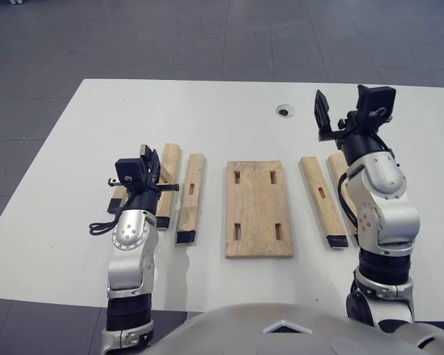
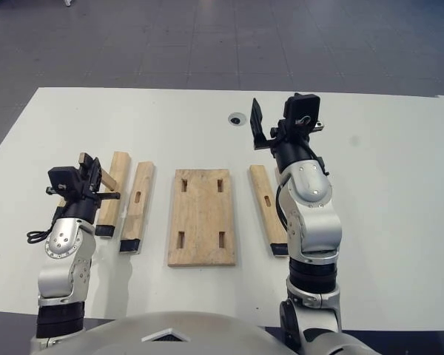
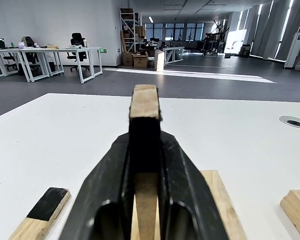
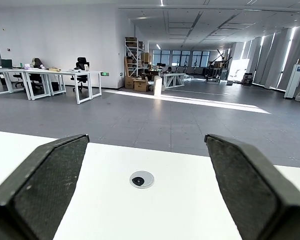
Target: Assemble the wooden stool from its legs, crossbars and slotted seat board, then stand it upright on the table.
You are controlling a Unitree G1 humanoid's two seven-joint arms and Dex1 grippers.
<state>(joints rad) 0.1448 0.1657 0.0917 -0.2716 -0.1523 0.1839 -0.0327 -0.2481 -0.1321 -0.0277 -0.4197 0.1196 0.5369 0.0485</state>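
- The board (image 1: 259, 208) lies flat in the middle of the white tabletop (image 1: 96, 133), its four slots facing up.
- Two legs (image 1: 191, 196) lie side by side left of the board. They run lengthwise away from the robot, with black caps (image 1: 186, 237) on their near ends.
- The left tool (image 1: 152, 168) hangs low over the outer of these legs. It is clenched on a short wooden piece, probably a crossbar (image 3: 144, 102), though little of it shows. The piece's far end sticks out past the fingertips and is clear of the tabletop.
- Two more legs lie right of the board. One (image 1: 323, 201) is just beside the board and in plain sight; the other (image 1: 337, 171) is partly hidden behind the right arm.
- The right tool (image 1: 348, 107) is held up above the tabletop beyond the right-hand legs. Its fingers (image 4: 45, 192) are spread wide and grasp nothing.
- A round grommet (image 1: 284, 111) sits in the tabletop beyond the board.
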